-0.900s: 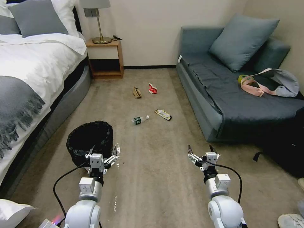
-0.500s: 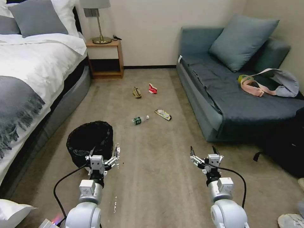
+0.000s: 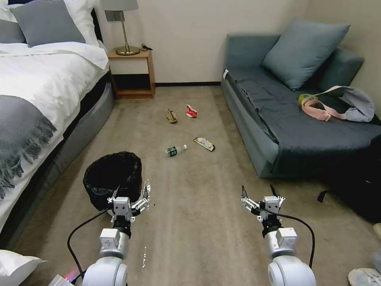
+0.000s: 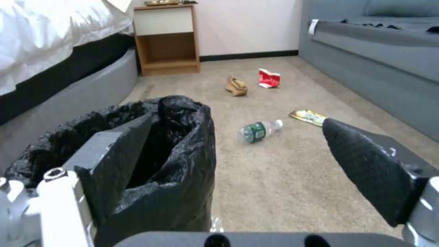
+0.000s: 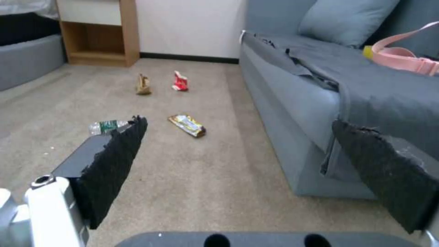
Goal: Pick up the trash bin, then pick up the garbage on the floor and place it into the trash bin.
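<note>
The trash bin [image 3: 113, 172], lined with a wrinkly black bag, stands on the carpet beside the bed. My left gripper [image 3: 131, 192] is open at its near right side. In the left wrist view one finger [image 4: 116, 161] lies over the trash bin [image 4: 183, 164] and the other is clear of it. Farther off lies the garbage: a clear bottle [image 3: 175, 150], a yellow-black wrapper [image 3: 204, 143], a red-white carton scrap [image 3: 191, 111] and a tan paper scrap [image 3: 171, 116]. My right gripper [image 3: 258, 194] is open and holds nothing, well above bare carpet near the sofa.
A bed [image 3: 35, 91] runs along the left, with a nightstand [image 3: 133, 73] and lamp at the back. A grey sofa [image 3: 278, 119] on the right carries a cushion, a pink-strapped bag [image 3: 341, 105] and a yellow tape roll. A dark backpack [image 3: 357, 186] sits right.
Both grippers have drawn back a little toward me, the right one more and slightly to the right. The bin and the litter have not moved.
</note>
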